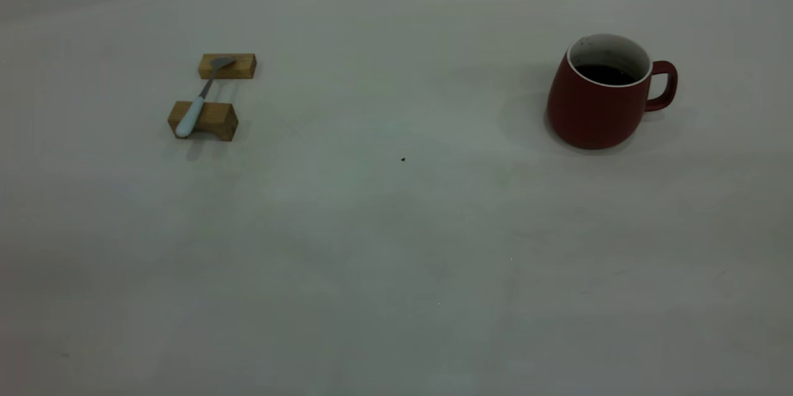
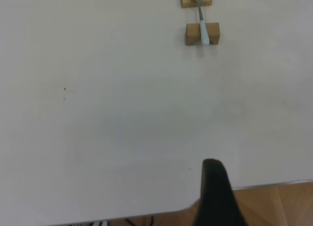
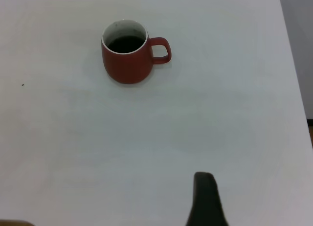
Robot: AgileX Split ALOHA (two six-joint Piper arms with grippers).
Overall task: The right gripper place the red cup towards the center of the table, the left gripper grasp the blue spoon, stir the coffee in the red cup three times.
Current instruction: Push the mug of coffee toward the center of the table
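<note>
The red cup (image 1: pixel 598 95) stands upright at the table's (image 1: pixel 396 247) right side, handle turned outward to the right, with dark coffee (image 1: pixel 606 74) inside. In the right wrist view the cup (image 3: pixel 125 52) lies far ahead of my right gripper (image 3: pixel 203 176), whose fingers show as one dark tip, open and empty. The blue spoon (image 1: pixel 197 105) lies across two tan wooden blocks at the left, its bowl on the far block. My left gripper (image 2: pixel 212 163) hangs over the table's near edge, open and empty, well away from the spoon (image 2: pixel 203 29). Neither arm shows in the exterior view.
Two wooden blocks (image 1: pixel 227 66) (image 1: pixel 204 120) carry the spoon. A tiny dark speck (image 1: pixel 403 159) marks the table's middle. The table's rounded corner and edge (image 2: pixel 195 204) sit just below the left gripper, with wooden floor beyond.
</note>
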